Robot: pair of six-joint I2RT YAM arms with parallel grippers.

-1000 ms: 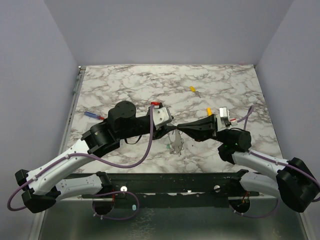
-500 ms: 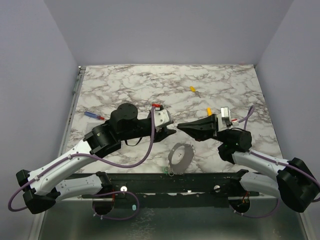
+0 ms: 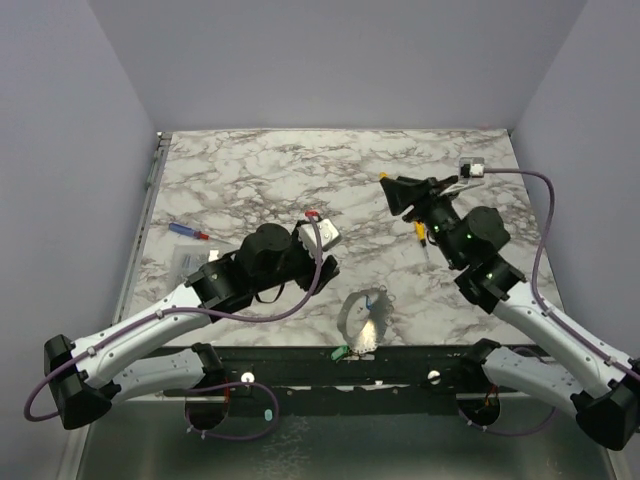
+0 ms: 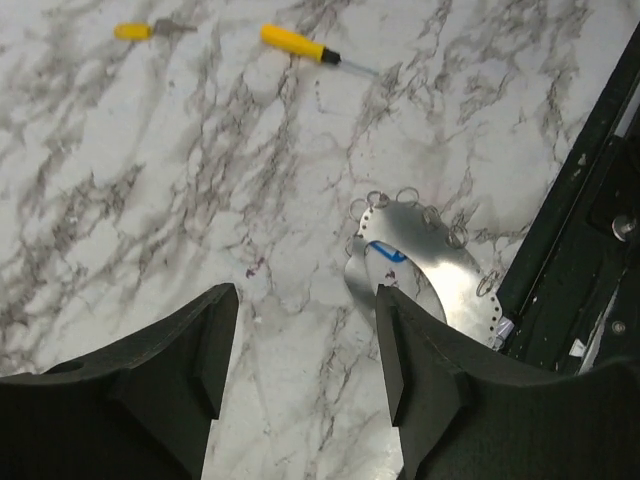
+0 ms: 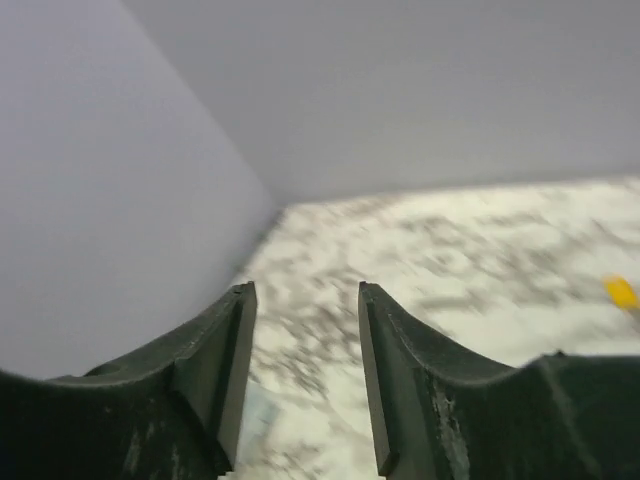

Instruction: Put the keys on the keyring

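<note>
The keyring lies flat on the marble close to the table's front edge. It is a shiny silver loop with a blue-headed key on it and a green-headed key at its near side. A yellow-headed key lies loose farther back. My left gripper hovers just left of the ring, open and empty. Raised at the back right, my right gripper is open and empty, and its view shows the wall and the blurred table.
A yellow-handled screwdriver lies under the right arm, also seen in the left wrist view. A blue-and-red stick and a clear packet lie at the left. The black rail runs along the front edge beside the ring.
Both grippers opened and parted. The keyring dropped from between them to the table near the front edge. The right arm swung to the back right; the left drew back slightly.
</note>
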